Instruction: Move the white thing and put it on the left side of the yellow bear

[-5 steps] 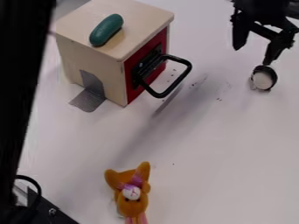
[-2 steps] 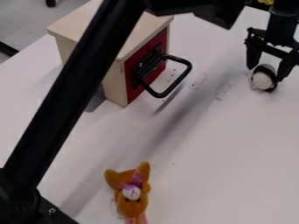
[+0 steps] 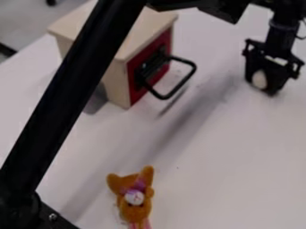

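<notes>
Though low, tool [image 3: 266,86] around white thing [image 3: 259,79].

The robot's black gripper [image 3: 267,85] hangs down near the top right, with its two fingers squeezed around the white thing [image 3: 259,79], just over or on the white table [image 3: 209,179]. The big black arm [image 3: 70,91] goes slanting across the left side, in front of part of a wooden box [image 3: 143,33]. The box has a red side [image 3: 133,74] with a black handle [image 3: 190,74] sticking out. Well apart from the gripper, the fuzzy orange bear [image 3: 133,209] lies near the bottom, with purple [image 3: 139,184] on its head.
</notes>
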Action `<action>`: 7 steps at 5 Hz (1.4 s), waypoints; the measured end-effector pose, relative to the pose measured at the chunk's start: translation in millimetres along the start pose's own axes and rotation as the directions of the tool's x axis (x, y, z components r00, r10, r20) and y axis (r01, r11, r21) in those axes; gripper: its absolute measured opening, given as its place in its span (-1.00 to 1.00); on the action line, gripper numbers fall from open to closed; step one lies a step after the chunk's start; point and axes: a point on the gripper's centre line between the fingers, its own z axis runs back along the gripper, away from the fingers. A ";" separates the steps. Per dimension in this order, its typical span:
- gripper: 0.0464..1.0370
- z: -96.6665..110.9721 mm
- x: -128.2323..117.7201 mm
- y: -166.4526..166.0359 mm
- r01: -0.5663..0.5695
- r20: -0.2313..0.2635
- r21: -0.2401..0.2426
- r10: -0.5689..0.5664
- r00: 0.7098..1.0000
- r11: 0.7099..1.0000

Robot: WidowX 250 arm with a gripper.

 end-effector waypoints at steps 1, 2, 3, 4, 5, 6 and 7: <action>0.09 14.6 -5.3 -6.0 0.015 0.025 0.019 -0.016 1.000 1.000; 0.09 73.2 -12.6 -20.6 0.039 0.143 0.061 -0.048 0.989 0.997; 0.09 116.2 -48.1 -23.3 0.021 0.201 0.088 -0.039 0.979 0.996; 0.09 138.3 -101.6 -16.3 -0.030 0.205 0.106 0.008 0.979 0.994; 0.09 153.9 -162.8 -4.8 -0.084 0.210 0.062 0.070 0.975 0.995; 0.09 150.4 -220.3 17.7 -0.148 0.231 0.040 0.135 0.964 0.988; 0.09 133.7 -274.5 33.0 -0.196 0.219 0.046 0.181 0.959 0.980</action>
